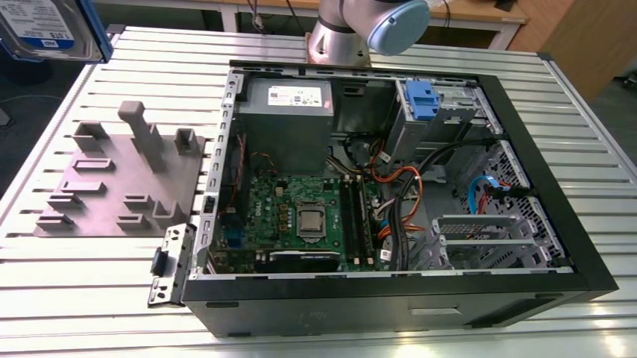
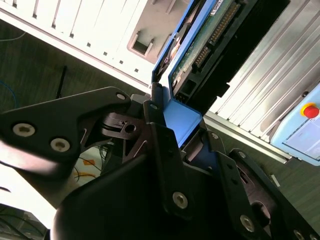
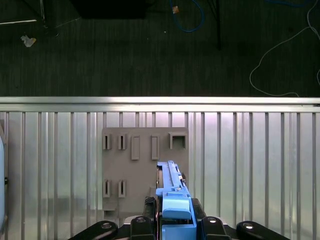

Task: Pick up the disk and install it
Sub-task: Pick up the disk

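The disk hangs in the air at the exterior view's upper left, above the table's corner, showing its white-and-blue label and blue bracket. In the first wrist view the disk stands edge-on over the grey fixture plate, with my gripper shut on its blue bracket. The second wrist view shows the black fingers clamped on the bracket of the disk, whose green circuit board faces the camera. The open computer case lies well off to the exterior view's right of the disk.
The grey fixture plate with upright pegs lies on the slatted table beside the case. Inside the case are a power-supply box, a motherboard, a blue drive bay latch and loose cables. A red stop button sits at the table's edge.
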{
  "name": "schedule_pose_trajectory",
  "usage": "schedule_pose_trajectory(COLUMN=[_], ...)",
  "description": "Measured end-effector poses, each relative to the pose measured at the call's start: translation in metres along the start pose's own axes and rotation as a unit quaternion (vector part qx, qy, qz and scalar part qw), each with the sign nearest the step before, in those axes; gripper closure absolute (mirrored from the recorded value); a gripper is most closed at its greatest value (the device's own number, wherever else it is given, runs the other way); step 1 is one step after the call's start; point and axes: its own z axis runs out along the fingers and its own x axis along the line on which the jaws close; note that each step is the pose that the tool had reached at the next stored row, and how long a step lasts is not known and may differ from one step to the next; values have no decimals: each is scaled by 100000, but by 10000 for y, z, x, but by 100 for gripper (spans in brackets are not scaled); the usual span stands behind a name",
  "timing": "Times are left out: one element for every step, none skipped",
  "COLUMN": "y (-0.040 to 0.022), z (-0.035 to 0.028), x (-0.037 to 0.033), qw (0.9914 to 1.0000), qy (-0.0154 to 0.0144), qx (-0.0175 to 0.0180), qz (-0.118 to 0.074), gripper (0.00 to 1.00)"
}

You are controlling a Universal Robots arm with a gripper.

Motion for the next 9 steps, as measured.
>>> schedule_pose_trajectory(y=[-1,-3,-5,-7,-8,-10,-12,-14,-16], z=[0,0,0,0,0,0,0,0,0], x=[0,0,0,0,0,0,0,-1,-1], qw=[100000,100000,100000,100000,100000,100000,100000,100000,100000], qy=[2,2,-1,-1,3,1,0,2,0], qx=[-3,-6,2,-2,-4,-2,1,-2,-1], qz=[2,3,1,1,2,1,-2,3,2], gripper=[63,63,63,63,63,63,63,63,63])
